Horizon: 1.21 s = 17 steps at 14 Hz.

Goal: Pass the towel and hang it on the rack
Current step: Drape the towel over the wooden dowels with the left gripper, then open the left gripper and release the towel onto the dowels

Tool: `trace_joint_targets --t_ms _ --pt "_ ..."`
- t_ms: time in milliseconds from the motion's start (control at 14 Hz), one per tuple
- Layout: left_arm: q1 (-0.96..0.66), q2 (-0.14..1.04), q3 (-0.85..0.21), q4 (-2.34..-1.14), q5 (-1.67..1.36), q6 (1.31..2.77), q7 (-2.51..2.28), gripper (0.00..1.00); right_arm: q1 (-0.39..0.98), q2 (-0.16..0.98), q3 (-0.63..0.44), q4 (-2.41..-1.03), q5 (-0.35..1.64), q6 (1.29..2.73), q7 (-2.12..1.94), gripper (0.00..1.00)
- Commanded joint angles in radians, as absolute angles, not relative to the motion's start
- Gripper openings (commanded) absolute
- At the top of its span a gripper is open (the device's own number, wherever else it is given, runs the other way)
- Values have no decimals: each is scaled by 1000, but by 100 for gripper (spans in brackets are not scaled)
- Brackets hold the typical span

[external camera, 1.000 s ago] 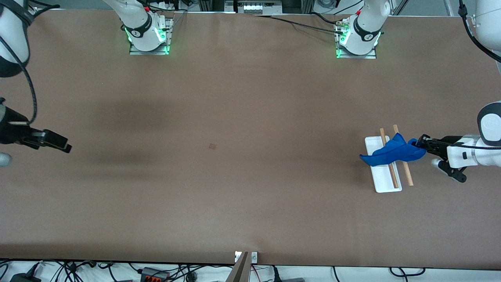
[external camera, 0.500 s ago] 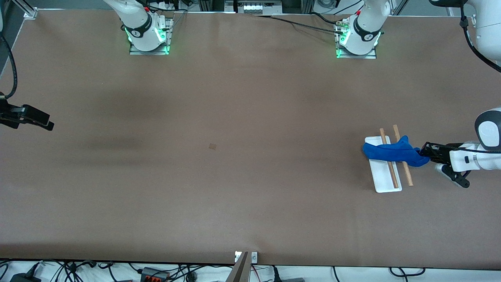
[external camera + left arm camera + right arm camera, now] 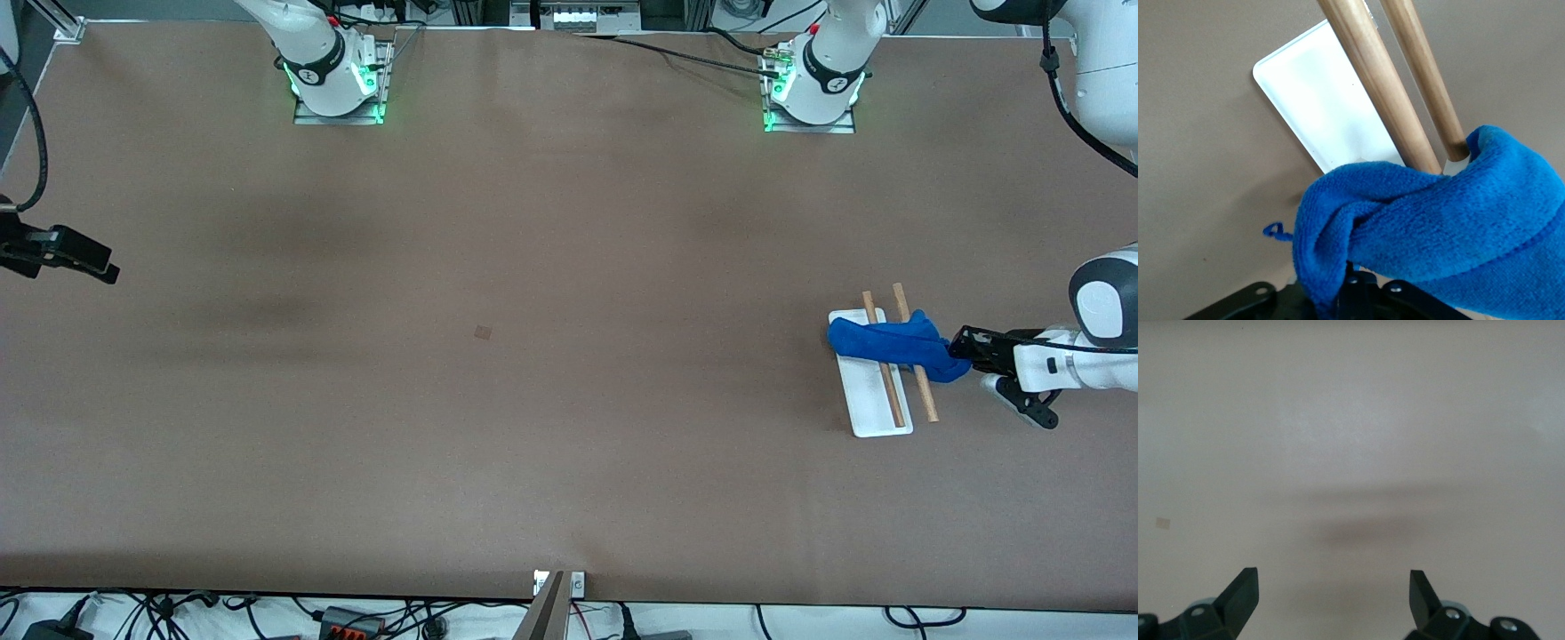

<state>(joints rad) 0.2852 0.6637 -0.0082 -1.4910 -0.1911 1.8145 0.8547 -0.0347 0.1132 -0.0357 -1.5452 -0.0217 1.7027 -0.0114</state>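
Observation:
The royal-blue towel (image 3: 889,342) (image 3: 1438,220) lies draped across both wooden rods (image 3: 925,396) (image 3: 1371,80) of the rack, whose white base (image 3: 867,409) (image 3: 1318,107) rests on the table at the left arm's end. The towel's end toward the left arm runs down into my left gripper (image 3: 958,348), which is above the table and just starting to open on that bunched fold. The fingertips are hidden by cloth. My right gripper (image 3: 98,267) (image 3: 1331,577) hangs open and empty over bare table at the right arm's end, where that arm waits.
A small brown patch (image 3: 483,332) marks the table's middle. The arm bases (image 3: 338,84) (image 3: 811,89) stand along the table edge farthest from the front camera. Cables lie off the table edge nearest that camera.
The left gripper lowered the towel, which went from a lifted, twisted shape to lying across both rods. The right gripper drew back toward its end of the table.

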Motion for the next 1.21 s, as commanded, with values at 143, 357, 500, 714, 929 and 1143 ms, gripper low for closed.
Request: trace_joint_targets --t_ms 143,357,500,714,929,1143 --pt "302 672 -15 -1468 -175 1806 877 100 -32 -12 -29 -1750 -41 1807 -25 100" --pt "307 666 -20 -1465 -173 1801 877 100 -34 -12 -29 -1744 -40 1801 -25 100" --pt "308 663 -24 -1465 -173 1796 876 100 -35 -11 -29 -1740 -32 1795 -23 100" --pt "317 658 -25 -1456 -178 1738 890 100 -34 -11 -28 -1727 -32 1792 -21 100" --pt "340 658 -28 -1399 -178 1668 919 100 -32 -12 -26 -1727 -35 1789 -25 100" --pt "342 657 -29 -1396 -178 1642 917 100 -32 -15 -26 -1726 -35 1772 -26 100"
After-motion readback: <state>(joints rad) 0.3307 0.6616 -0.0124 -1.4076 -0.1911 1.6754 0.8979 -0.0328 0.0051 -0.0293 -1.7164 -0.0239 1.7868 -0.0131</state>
